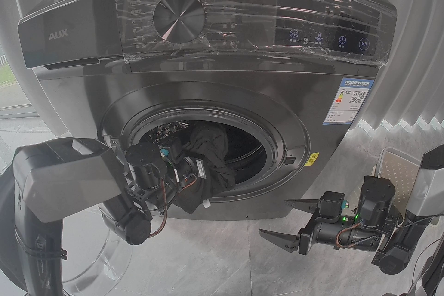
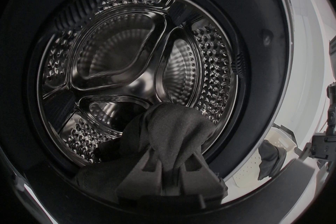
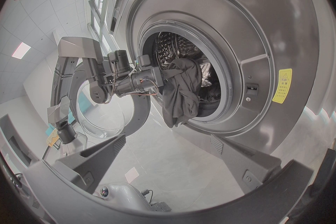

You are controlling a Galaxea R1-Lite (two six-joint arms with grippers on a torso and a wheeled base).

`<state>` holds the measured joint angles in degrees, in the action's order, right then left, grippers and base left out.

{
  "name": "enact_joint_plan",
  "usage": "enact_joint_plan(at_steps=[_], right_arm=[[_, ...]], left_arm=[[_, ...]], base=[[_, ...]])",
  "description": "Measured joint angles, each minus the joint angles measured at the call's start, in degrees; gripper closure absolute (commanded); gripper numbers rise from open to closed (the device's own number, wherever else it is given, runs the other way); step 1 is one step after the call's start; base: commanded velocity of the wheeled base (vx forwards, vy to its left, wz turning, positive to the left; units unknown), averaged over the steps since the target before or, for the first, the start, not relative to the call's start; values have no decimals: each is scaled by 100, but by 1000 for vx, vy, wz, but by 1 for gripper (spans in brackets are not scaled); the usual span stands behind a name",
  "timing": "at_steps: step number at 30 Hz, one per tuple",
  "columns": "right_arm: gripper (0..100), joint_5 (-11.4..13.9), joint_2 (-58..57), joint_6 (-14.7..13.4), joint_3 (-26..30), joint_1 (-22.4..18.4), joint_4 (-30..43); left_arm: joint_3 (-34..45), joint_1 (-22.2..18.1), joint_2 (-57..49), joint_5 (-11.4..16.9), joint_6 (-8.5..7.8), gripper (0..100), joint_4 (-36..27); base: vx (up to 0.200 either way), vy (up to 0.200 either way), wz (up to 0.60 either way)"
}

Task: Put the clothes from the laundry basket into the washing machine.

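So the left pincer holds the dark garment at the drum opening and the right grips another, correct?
No: in the head view the right pincer is open and empty. The left pincer does hold the dark garment at the drum opening.

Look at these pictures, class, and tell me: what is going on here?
The robot is loading laundry. Its left gripper is shut on a dark garment at the open mouth of the washing machine. The garment is not fully in the drum; part of it hangs out below the opening. The right gripper is open and empty, low beside the machine, near the white laundry basket, where another dark piece seems to lie.
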<state>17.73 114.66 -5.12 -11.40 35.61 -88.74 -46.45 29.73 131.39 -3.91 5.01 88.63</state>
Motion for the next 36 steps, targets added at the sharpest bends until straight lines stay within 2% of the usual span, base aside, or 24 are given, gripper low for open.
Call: enact_joint_plan(at_steps=[8, 16, 20, 22, 26, 36], right_arm=[[0, 0, 0, 1, 2, -11, 0], [0, 1, -2, 1, -1, -11, 0], [0, 1, -6, 1, -1, -4, 0], [0, 1, -11, 1, 0, -6, 0], [0, 0, -13, 1, 2, -26, 0], [0, 1, -22, 1, 5, -30, 0]], left_arm=[[-697, 15, 414, -260, 152, 100, 0], [-1041, 24, 689, -266, 174, 100, -9], [-1397, 22, 824, -266, 308, 100, -126], [-1653, 13, 907, -268, 405, 100, -295], [-2163, -9, 1036, -282, 491, 100, -474], [-4092, -123, 1514, -818, 535, 100, -909]], base=[[0, 0, 0], [0, 0, 0], [0, 0, 0], [0, 0, 0], [0, 0, 0], [0, 0, 0]])
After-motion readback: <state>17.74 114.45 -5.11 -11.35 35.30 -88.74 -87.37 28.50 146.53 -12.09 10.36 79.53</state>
